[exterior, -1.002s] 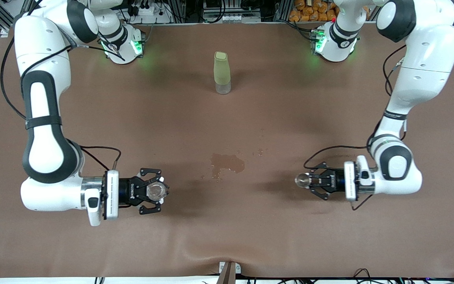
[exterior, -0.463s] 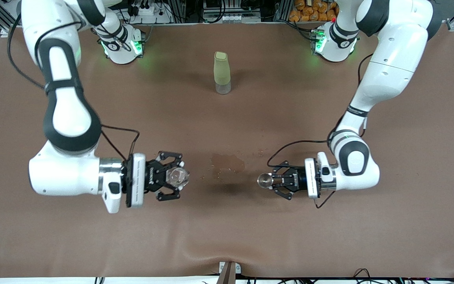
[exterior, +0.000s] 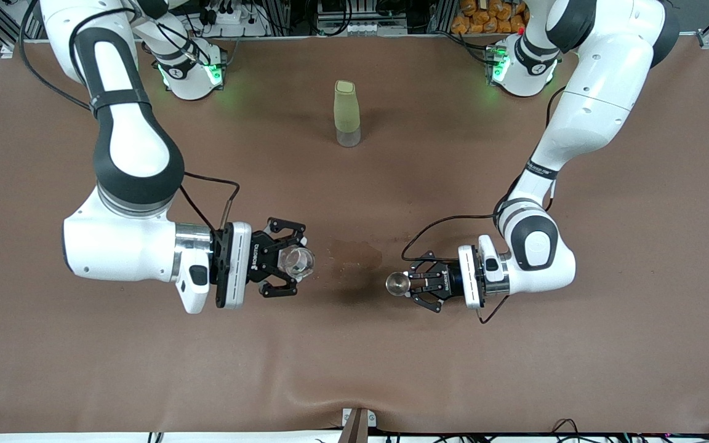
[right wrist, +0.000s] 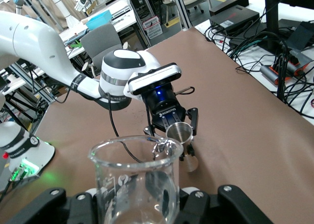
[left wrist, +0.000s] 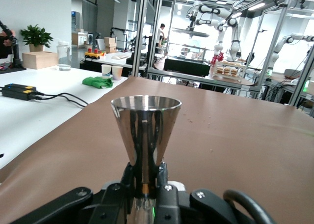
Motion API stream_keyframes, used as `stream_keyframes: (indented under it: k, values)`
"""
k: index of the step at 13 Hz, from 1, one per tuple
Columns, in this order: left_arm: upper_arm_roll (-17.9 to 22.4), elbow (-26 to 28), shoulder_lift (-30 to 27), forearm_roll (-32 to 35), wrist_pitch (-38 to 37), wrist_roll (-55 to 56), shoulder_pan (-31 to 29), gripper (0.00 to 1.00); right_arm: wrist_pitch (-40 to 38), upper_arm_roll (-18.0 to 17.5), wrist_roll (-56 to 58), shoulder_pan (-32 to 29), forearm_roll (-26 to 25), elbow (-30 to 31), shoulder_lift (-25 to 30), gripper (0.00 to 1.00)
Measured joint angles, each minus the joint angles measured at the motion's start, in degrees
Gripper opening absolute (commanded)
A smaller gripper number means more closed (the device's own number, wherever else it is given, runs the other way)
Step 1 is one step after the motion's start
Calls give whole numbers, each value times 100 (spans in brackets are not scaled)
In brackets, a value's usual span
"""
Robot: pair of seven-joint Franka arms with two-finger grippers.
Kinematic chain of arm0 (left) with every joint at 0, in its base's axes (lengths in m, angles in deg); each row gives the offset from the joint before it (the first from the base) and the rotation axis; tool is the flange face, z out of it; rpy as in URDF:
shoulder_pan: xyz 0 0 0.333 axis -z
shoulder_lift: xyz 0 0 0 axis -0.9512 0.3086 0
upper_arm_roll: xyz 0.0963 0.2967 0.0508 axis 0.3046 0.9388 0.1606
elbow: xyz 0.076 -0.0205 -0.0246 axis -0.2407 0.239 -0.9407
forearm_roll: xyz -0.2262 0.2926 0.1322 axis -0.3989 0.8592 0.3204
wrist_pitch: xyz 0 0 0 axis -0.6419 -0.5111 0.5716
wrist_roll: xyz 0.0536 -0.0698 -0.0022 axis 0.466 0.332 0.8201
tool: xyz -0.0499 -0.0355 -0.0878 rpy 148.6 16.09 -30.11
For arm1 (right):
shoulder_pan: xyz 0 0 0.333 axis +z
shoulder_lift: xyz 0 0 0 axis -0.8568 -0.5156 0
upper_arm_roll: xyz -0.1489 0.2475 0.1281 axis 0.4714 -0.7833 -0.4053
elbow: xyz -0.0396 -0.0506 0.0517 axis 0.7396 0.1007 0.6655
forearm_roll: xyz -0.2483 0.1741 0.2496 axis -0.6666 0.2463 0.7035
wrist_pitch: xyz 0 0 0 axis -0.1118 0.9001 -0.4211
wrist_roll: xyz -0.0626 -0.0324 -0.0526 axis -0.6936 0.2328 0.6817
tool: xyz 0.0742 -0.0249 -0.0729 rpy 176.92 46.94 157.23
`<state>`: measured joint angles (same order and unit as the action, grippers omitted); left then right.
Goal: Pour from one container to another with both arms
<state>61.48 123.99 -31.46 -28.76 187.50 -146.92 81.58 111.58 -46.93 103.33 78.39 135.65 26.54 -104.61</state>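
1. The step in hand looks like lining up the two vessels for the pour. The right gripper (exterior: 293, 263) is clamped on the tiny clear glass cup with a thick base (exterior: 298, 261), and the left gripper (exterior: 413, 284) is clamped on the narrow waist of the small shiny steel hourglass jigger (exterior: 397, 283).
2. Both vessels hang over the brown table cover (exterior: 354, 369), well apart from each other. The cup is over the spot toward the right arm's end, the jigger toward the left arm's end, with a dark wet stain (exterior: 354, 255) on the cover between them.
3. To do this well, I judge the cup's lip should come just above and beside the jigger's upper cone before any tilt, since that mouth is narrow.
4. The left wrist view shows the jigger (left wrist: 145, 135) upright in its fingers; it should stay level as the receiver.
5. The right wrist view shows the cup (right wrist: 136, 182) close up, upright, with the jigger (right wrist: 178, 132) ahead. A slow tilt suits so small a target.
6. The tall pale-green bottle (exterior: 346, 113) stands farther from the front camera, near the bases, clear of both arms.
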Motion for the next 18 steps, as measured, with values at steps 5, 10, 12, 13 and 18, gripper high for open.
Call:
stream_keyframes:
  k: [5, 10, 12, 13, 18]
  values:
    - [12, 0, 1, -201, 512, 7, 279, 0, 519, 10, -1086, 436, -28, 165, 177, 0]
    - [37, 8, 25, -201, 564, 8, 352, 0, 949, 16, -1992, 691, -342, 237, 235, 0]
    - [47, 8, 39, -201, 650, 8, 464, 0, 1134, 17, -2322, 818, -490, 282, 235, 0]
    - [47, 8, 38, -217, 694, 7, 537, 0, 1236, 18, -2499, 892, -534, 302, 235, 0]
    - [62, 8, 39, -316, 793, -366, 710, 0, 1314, 21, -3380, 1004, -715, 423, 234, 0]
